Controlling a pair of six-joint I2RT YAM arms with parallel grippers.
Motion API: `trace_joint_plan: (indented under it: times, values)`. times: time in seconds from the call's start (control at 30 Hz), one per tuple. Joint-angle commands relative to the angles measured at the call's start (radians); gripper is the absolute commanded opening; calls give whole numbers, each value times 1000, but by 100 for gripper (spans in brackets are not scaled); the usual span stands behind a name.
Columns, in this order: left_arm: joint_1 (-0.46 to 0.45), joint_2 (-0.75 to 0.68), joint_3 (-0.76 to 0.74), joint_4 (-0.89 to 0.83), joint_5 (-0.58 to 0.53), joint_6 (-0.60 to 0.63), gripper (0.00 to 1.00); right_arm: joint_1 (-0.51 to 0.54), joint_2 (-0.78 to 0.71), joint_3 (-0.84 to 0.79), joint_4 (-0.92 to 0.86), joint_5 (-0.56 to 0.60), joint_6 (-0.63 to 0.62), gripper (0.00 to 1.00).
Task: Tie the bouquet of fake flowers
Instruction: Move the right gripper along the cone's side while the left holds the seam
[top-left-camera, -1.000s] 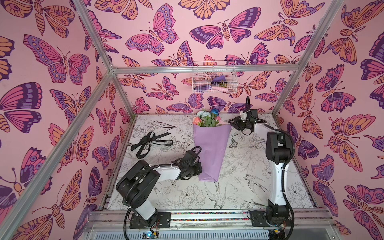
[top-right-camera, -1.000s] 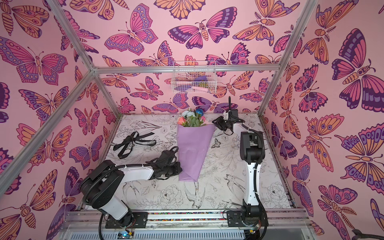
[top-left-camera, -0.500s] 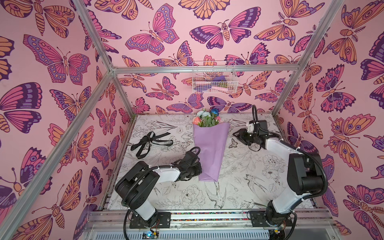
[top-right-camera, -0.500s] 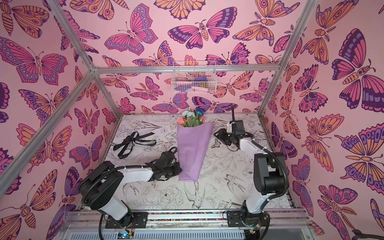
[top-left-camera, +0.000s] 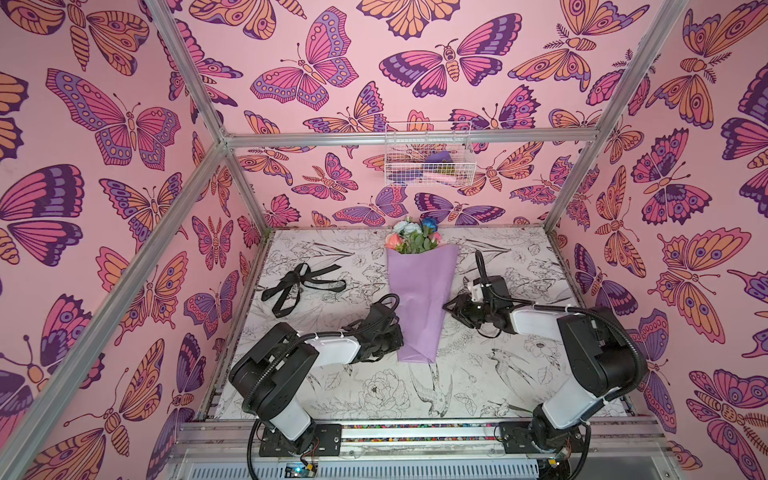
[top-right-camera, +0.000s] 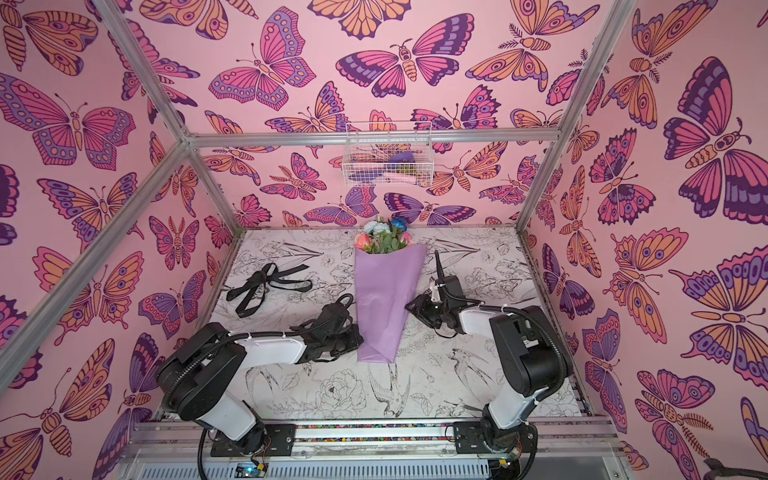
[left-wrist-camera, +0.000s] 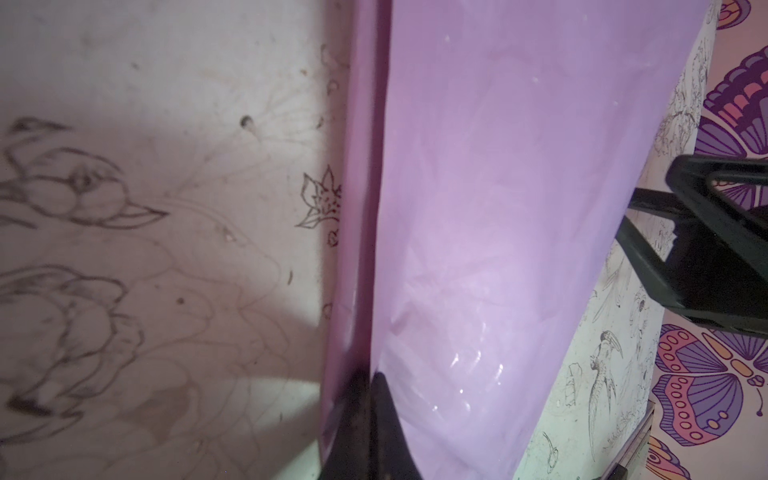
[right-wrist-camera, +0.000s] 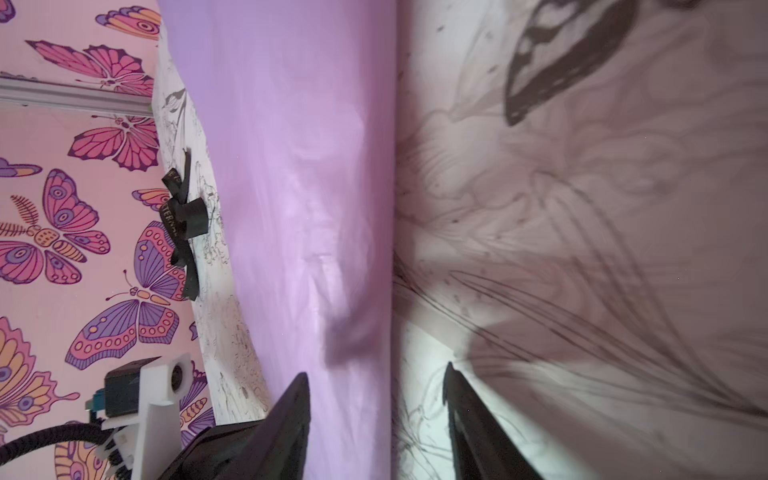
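Lying flat on the printed table right now is the bouquet of fake flowers, dead centre in both top views, wrapped in a lilac paper cone. Its peach, pale and deep blue blooms are poking out of the wide end, and the narrow end is pointing back toward the arm bases.

The left gripper is sitting low against the bouquet's left edge, close to the narrow end. In the left wrist view its fingers are showing pressed tight together, right on the fold of the lilac paper. Whether any paper is caught between them I cannot tell.

The right gripper is coming in at the bouquet's right edge, about halfway along the cone. Its jaws are standing clearly apart in the right wrist view. One finger is showing over the lilac paper and its partner over bare table just beside the bouquet, and nothing is being held.

Well off to the bouquet's left, a black ribbon is lying in loose loops. A white wire basket is hanging on the wall beyond the bouquet's blooms.
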Motion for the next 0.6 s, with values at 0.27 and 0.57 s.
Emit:
trace_joint_plan:
  times: [0.27,0.57]
  values:
    - [2,-23,-42,-81,-57,-14,0,50,193,144,115,3,34,50]
    - [22,-157,-21,-166,-87,43,50,48,208,147,84,42,-1,34]
